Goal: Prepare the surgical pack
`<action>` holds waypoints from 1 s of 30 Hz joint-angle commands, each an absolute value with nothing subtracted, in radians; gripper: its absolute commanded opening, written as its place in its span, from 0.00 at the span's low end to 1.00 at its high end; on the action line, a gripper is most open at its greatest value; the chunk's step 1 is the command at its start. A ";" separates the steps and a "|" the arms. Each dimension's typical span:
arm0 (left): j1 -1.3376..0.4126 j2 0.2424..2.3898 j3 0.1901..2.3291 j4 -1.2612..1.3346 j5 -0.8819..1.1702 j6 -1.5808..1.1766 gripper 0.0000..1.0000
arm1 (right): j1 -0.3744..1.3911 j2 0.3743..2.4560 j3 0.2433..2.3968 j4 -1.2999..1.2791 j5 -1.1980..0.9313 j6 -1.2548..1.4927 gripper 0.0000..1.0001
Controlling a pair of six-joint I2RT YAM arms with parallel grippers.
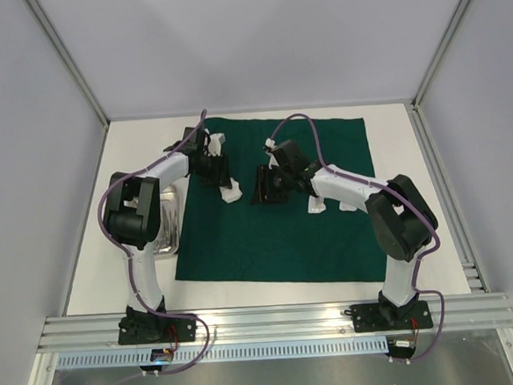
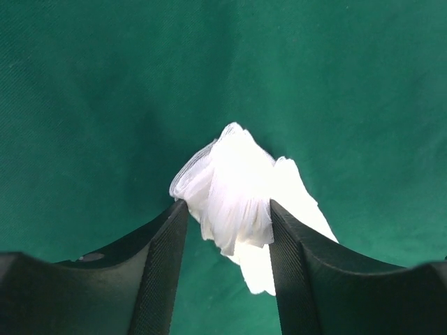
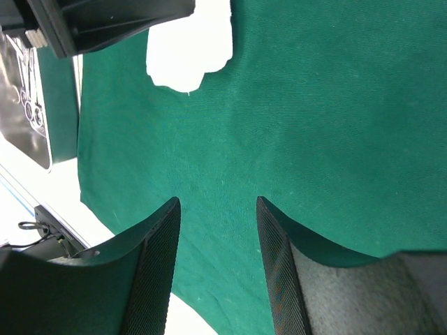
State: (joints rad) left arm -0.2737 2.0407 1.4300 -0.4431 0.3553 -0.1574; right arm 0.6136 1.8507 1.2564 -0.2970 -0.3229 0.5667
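The white worktop [image 1: 393,192] carries everything, and most of its middle is covered by the dark green square cloth drape [image 1: 269,244], which lies flat with its edges a little askew to the worktop's edges. Off the drape's left edge, partly under my left arm, sits the small rectangular steel tray [image 1: 172,225]. My right wrist view catches a slice of it with some ring handles inside, but I cannot tell which instrument they belong to. My two arms reach in over the far half of the drape and bring their claws near each other, the left one just left of the middle and the right one facing it from the other side. My right claw [image 3: 216,202] hangs over bare green cloth with its jaws parted about halfway and nothing between them. My left claw [image 2: 227,206] is about half closed and grips a white gauze pad [image 2: 237,181]. The pad is bunched into a crumpled peak between my two ribbed black fingers [image 2: 164,265], touching both of them, with a loose flap trailing out past the right finger. From above, the pad shows as a small white scrap at the tip of my left claw, over the drape's upper left part.
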 commanded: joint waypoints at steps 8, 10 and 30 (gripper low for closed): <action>-0.281 2.083 1.460 -0.449 0.388 -0.164 0.40 | 0.611 1.824 1.255 -0.288 -0.331 0.551 0.50; -0.281 2.083 1.460 -0.451 0.376 -0.160 0.32 | 0.611 1.821 1.258 -0.290 -0.328 0.548 0.49; -0.281 1.898 1.427 -0.502 0.437 -0.068 0.00 | 0.611 1.775 1.264 -0.327 -0.305 0.535 0.49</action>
